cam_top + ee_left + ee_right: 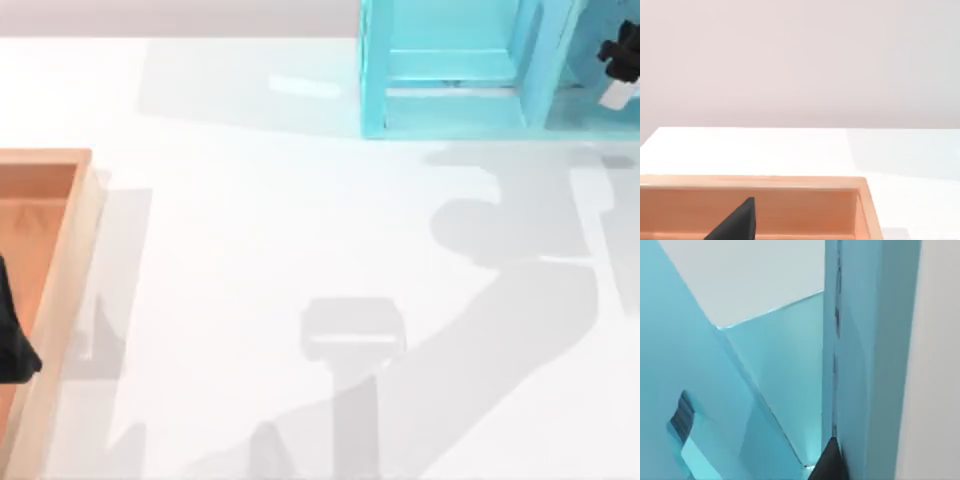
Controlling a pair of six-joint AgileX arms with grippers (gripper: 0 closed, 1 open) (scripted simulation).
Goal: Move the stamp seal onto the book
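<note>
My right gripper (620, 58), the black two-finger one, is at the far right of the table, in among the walls of a light turquoise, open-fronted shelf unit (440, 110). Whether it is spread or pressed together I cannot tell, nor whether it carries anything. In the right wrist view a dark tip of it (827, 462) sits close against one turquoise upright panel (865, 355), with sloping turquoise faces on its other side, so the shelf is all around it. Outward from there, toward the left arm, lies the bare white table (300, 230), crossed by grey shadows of the arms. Well apart from the right gripper, at the table's left edge, my left gripper (12, 335) hangs parked over a shallow light-wood tray with raised rims (70, 250). Its state I also cannot tell, though its black tip (735, 222) points down into the tray's orange-brown floor. I cannot place the stamp seal or the book from these views. My judgement is that the task is at an early, reaching or searching step inside the shelf, with the seal not yet set on the book. The next move calls for a careful, straight path between the close shelf walls and a sure grip on the small block. By count: one shelf unit, one tray, one table, two grippers.
</note>
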